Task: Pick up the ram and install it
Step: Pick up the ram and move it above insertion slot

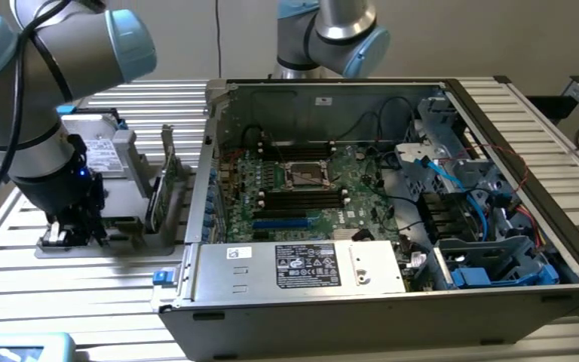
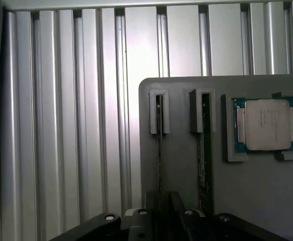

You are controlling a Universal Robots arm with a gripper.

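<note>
Right, the arm's black gripper sits low, directly over the long, thin green ram stick, which stands on edge in a slot of the flat grey tray, long axis running straight out beneath it. Clamped or not, can't tell.

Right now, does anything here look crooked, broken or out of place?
Nothing stands out. The ram stands straight in its slot in the gray holder, the processor chip lies square in its recess, and the gripper is lined up with the ram.
</note>
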